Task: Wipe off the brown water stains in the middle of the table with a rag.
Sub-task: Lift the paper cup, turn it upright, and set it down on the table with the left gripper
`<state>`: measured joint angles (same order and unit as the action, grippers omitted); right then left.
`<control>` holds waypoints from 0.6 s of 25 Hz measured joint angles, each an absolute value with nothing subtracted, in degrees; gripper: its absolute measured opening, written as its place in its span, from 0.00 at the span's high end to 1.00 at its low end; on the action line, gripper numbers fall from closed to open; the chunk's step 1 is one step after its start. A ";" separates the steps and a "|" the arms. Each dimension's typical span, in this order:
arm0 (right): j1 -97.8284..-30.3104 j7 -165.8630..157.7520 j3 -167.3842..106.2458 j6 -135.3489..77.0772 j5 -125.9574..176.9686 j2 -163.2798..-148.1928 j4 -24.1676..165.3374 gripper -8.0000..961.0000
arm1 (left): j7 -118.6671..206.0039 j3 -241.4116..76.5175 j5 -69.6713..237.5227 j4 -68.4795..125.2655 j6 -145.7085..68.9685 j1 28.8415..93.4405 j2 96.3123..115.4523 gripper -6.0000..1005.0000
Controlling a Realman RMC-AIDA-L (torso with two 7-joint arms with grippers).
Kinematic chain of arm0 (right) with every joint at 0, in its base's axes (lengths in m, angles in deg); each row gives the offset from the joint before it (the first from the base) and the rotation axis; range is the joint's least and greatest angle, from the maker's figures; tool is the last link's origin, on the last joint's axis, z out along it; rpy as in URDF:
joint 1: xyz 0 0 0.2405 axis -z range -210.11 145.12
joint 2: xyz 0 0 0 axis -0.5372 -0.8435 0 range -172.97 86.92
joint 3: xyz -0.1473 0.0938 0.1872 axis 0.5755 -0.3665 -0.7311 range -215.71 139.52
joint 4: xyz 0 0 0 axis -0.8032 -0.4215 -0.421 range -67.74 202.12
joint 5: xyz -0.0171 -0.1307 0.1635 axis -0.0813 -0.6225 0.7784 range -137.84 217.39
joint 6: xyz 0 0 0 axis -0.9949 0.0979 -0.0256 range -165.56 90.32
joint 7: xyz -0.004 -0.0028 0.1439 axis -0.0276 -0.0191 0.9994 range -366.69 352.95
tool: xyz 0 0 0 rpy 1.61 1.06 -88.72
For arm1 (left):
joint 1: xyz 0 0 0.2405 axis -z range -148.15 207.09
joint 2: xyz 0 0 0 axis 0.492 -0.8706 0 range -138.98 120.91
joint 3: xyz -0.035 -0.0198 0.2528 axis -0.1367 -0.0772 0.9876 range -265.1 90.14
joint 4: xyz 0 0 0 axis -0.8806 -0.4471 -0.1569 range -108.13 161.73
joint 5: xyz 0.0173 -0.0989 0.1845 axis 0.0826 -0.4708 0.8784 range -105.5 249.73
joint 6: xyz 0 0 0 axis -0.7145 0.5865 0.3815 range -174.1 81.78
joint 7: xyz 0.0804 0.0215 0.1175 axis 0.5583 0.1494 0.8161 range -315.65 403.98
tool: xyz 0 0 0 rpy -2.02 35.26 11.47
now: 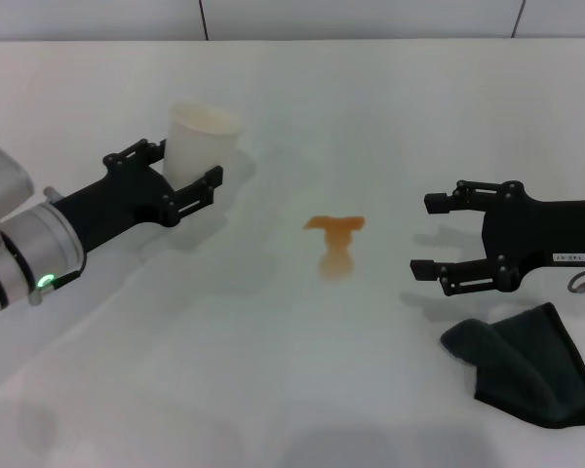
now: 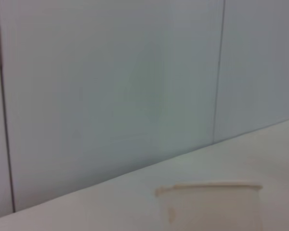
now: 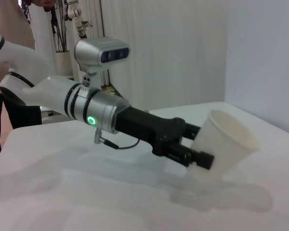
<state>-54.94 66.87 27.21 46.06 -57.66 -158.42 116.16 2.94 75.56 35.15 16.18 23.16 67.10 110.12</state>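
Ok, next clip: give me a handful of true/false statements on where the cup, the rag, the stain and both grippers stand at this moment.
1. The left gripper grips the white paper cup. True.
2. The cup stands upright. False: the right wrist view shows it tilted.
3. The right gripper holds the dark grey cloth rag. False: it is open and empty, with the rag lying on the white table nearer the robot.
4. The orange-brown stain lies between the two grippers. True.
5. The rag covers the stain. False: they are apart.
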 joint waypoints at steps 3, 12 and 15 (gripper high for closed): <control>-54.80 66.87 27.20 46.06 -57.59 -158.42 116.16 0.11 | 5.14 75.56 35.17 17.88 22.12 67.57 110.20 0.26; -54.42 66.87 27.05 46.06 -57.55 -158.42 116.09 0.11 | 9.35 75.56 37.16 21.31 19.68 66.67 110.35 0.25; -54.41 66.87 27.14 46.09 -57.51 -158.42 116.15 0.11 | 9.41 75.56 37.49 21.35 19.26 65.80 110.37 0.25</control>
